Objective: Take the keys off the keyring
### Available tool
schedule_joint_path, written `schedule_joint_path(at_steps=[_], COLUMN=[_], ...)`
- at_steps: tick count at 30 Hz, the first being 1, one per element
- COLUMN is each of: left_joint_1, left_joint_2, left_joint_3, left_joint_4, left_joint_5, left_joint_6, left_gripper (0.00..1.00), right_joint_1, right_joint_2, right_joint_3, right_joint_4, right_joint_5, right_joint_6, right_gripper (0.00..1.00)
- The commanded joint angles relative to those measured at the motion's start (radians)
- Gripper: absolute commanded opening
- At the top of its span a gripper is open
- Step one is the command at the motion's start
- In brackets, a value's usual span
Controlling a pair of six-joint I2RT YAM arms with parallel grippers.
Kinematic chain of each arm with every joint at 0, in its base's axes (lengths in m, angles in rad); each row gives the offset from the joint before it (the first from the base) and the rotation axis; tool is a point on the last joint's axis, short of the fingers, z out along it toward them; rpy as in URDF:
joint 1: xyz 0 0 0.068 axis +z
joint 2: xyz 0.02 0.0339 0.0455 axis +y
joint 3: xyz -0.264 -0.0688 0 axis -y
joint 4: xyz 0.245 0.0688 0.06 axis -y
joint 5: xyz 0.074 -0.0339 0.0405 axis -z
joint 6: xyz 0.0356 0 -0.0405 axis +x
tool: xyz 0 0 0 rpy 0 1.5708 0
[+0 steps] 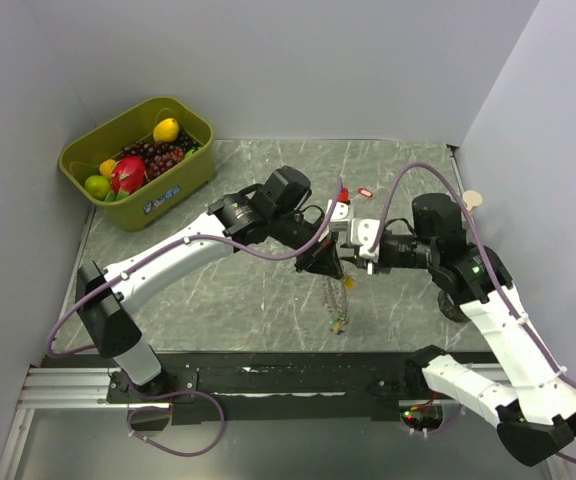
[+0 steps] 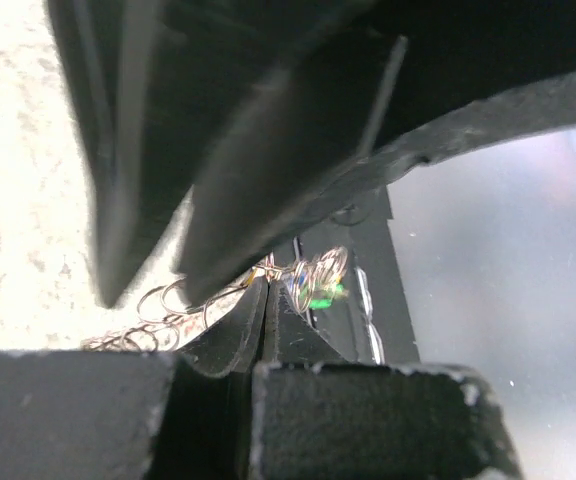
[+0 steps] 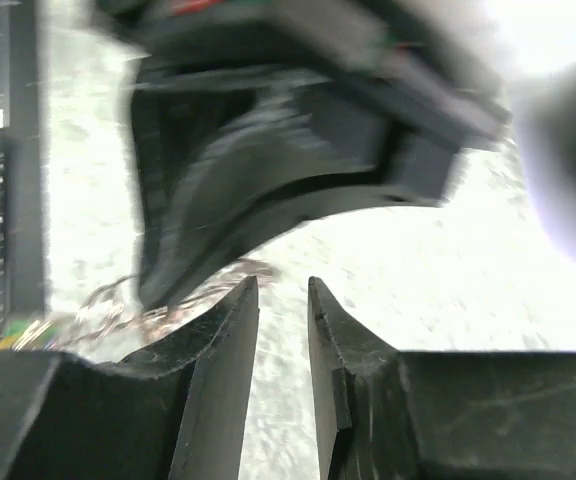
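The keyring point(image 1: 334, 300), a silvery chain, hangs from my left gripper point(image 1: 325, 268) at mid-table, with small green and yellow keys point(image 1: 340, 323) at its lower end. In the left wrist view the jaws point(image 2: 265, 285) are shut with the chain point(image 2: 320, 270) and a green key point(image 2: 323, 295) just past the tips. My right gripper point(image 1: 344, 248) is close beside the left one. Its jaws point(image 3: 283, 285) stand a little apart with nothing between them. The chain point(image 3: 108, 305) lies to their left. A red key point(image 1: 365, 191) lies apart on the table behind.
A green basket point(image 1: 193, 170) of colourful fruit stands at the back left. A small round wooden piece point(image 1: 472, 199) sits at the back right by the wall. The black rail point(image 1: 298, 368) runs along the near edge.
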Motion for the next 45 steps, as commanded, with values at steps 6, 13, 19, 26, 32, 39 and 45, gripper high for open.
schedule_joint_path(at_steps=[6,13,19,26,32,39,45], left_joint_1=[0.003,0.011,0.010,0.011,0.011,0.011,0.011], left_joint_2=[-0.056,-0.061,-0.059,-0.061,-0.052,-0.050,-0.046], left_joint_3=[0.029,0.030,0.033,0.033,0.046,0.053,0.055], left_joint_4=[-0.016,-0.028,-0.037,-0.046,-0.057,-0.071,-0.071], left_joint_5=[0.135,0.161,0.175,0.187,0.204,0.222,0.221], left_joint_6=[0.062,0.077,0.082,0.094,0.099,0.108,0.106], left_gripper=[0.01,0.01,0.01,0.01,0.01,0.01,0.01], right_joint_1=[-0.012,-0.029,-0.035,-0.045,-0.043,-0.042,-0.043], right_joint_2=[-0.040,-0.055,-0.060,-0.052,-0.028,-0.011,-0.003], right_joint_3=[0.021,0.042,0.053,0.073,0.075,0.070,0.070], right_joint_4=[-0.176,-0.254,-0.250,-0.279,-0.274,-0.291,-0.340], right_joint_5=[-0.180,-0.167,-0.138,-0.193,-0.224,-0.235,-0.290], right_joint_6=[-0.167,-0.219,-0.219,-0.233,-0.233,-0.262,-0.282], right_gripper=[0.33,0.33,0.34,0.37,0.38,0.38,0.38])
